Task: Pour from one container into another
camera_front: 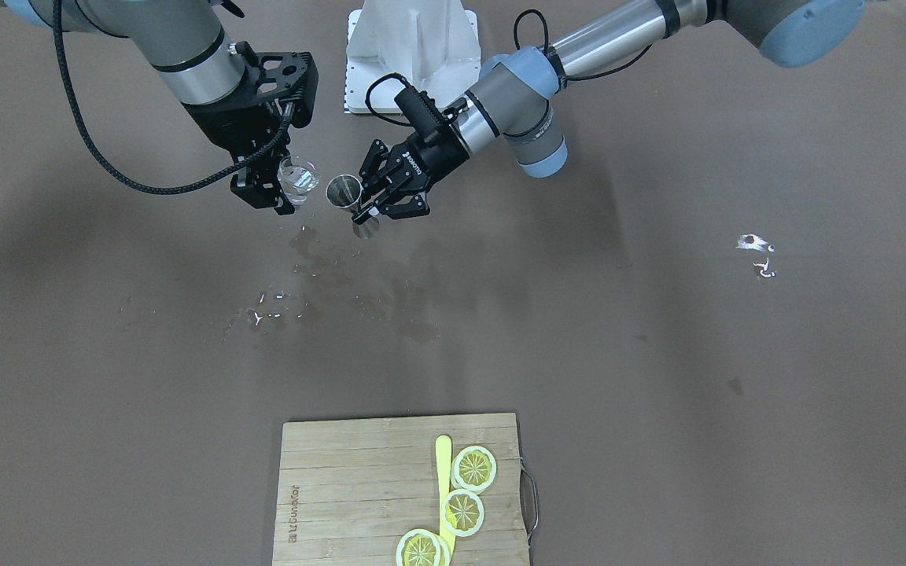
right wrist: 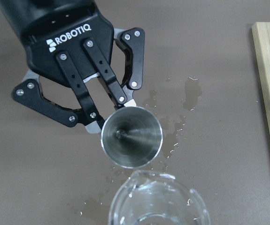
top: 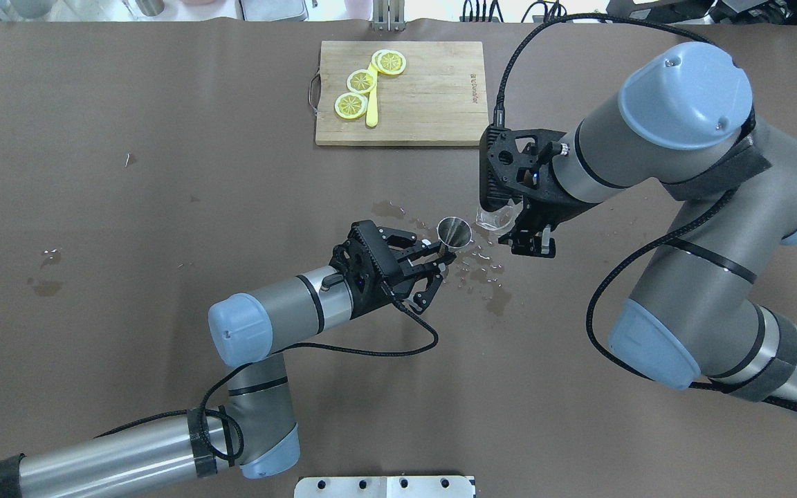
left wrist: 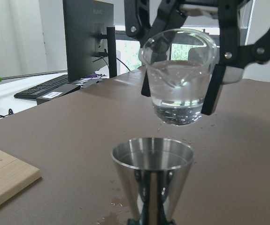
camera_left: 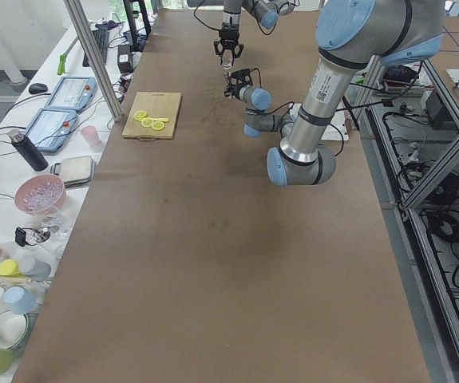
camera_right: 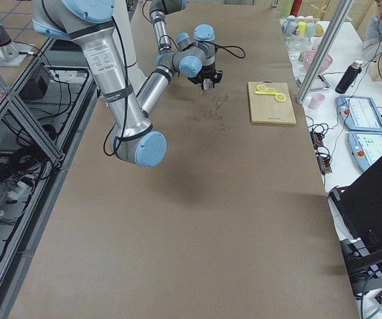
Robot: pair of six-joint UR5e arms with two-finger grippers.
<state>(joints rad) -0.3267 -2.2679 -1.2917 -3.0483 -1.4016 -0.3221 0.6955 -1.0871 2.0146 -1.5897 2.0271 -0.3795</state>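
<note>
My left gripper is shut on the narrow waist of a steel jigger, which stands upright with its mouth open upward. The same jigger shows left of that gripper in the front view. A clear glass cup, about half full of water, hangs upright in my right gripper, which is shut on it. In the left wrist view the glass is just above and behind the jigger, apart from it. The right wrist view looks down on the jigger and the glass rim.
Water puddles and drops lie on the brown table around and in front of the jigger. A wooden cutting board at the far edge bears lemon slices and a yellow knife. The white robot base is behind the grippers.
</note>
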